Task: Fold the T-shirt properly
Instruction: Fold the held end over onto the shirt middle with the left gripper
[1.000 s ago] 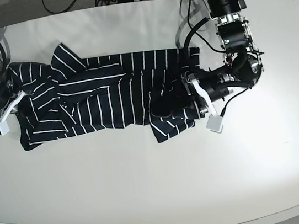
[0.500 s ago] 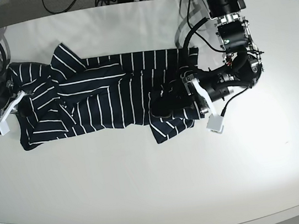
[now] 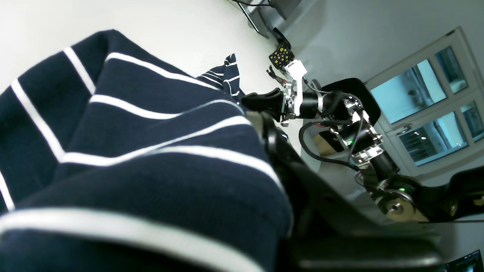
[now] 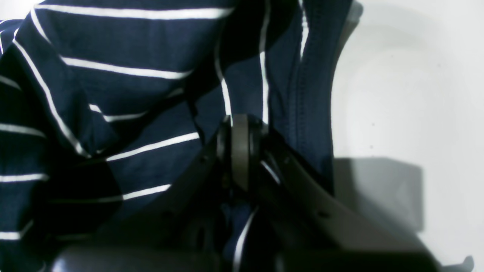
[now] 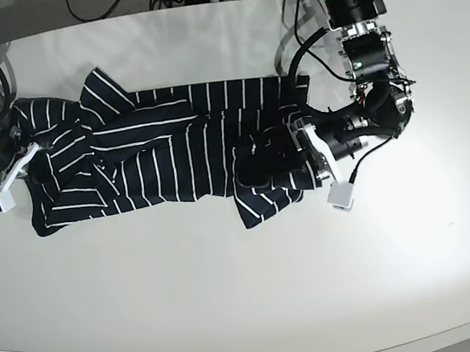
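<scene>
Both grippers — left (image 5: pixel 290 161), right (image 4: pixel 239 151) — clamp the T-shirt (image 5: pixel 162 155), fingertips buried in cloth.

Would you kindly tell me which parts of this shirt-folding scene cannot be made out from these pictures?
- Left pincer: base view, its tips are buried in the shirt; left wrist view, bunched cloth fills the left of the frame.
- Right pincer: right wrist view, the shirt layers it holds are lost in deep shadow.
- Right arm: base view, cut off by the left edge.
- Table: its near rim is cropped at the bottom.
</scene>
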Robot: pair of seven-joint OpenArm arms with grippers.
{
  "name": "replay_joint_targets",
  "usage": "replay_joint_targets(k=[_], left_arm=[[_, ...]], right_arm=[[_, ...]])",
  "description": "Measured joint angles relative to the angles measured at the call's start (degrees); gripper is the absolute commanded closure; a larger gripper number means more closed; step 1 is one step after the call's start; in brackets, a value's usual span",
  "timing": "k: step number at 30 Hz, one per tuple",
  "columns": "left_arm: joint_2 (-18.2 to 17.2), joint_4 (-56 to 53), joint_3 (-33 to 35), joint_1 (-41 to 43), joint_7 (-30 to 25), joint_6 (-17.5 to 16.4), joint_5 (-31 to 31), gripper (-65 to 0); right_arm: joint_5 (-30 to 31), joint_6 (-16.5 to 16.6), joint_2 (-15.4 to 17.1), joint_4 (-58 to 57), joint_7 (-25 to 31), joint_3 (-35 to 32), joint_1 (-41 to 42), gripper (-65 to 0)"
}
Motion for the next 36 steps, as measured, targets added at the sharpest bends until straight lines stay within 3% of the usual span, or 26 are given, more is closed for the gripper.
replay_joint_targets(k=[3, 12, 26, 27, 30, 32, 36], left_arm=[[0.0, 0.0, 0.0, 0.0, 0.0, 0.2, 2.8, 0.0], [0.0, 0.0, 0.0, 0.0, 0.0, 0.6, 2.6, 0.0], [-0.3, 0.0, 7.0, 0.0, 0.0, 0.2, 2.6, 0.0], [-0.3, 0.0, 7.0, 0.0, 0.0, 0.2, 2.6, -2.6], [-0.3, 0.0, 7.0, 0.0, 0.0, 0.2, 2.6, -31.0], [-0.3, 0.0, 7.0, 0.0, 0.0, 0.2, 2.6, -44.3], [-0.3, 0.0, 7.0, 0.0, 0.0, 0.2, 1.7, -47.3]], right_arm=[[0.0, 0.0, 0.0, 0.0, 0.0, 0.0, 0.0, 0.0], [0.0, 0.0, 0.0, 0.0, 0.0, 0.0, 0.0, 0.0], [0.0, 0.0, 0.0, 0.0, 0.0, 0.0, 0.0, 0.0], [0.0, 0.0, 0.0, 0.0, 0.0, 0.0, 0.0, 0.0], [0.0, 0.0, 0.0, 0.0, 0.0, 0.0, 0.0, 0.0], [0.0, 0.0, 0.0, 0.0, 0.0, 0.0, 0.0, 0.0], [0.0, 0.0, 0.0, 0.0, 0.0, 0.0, 0.0, 0.0]])
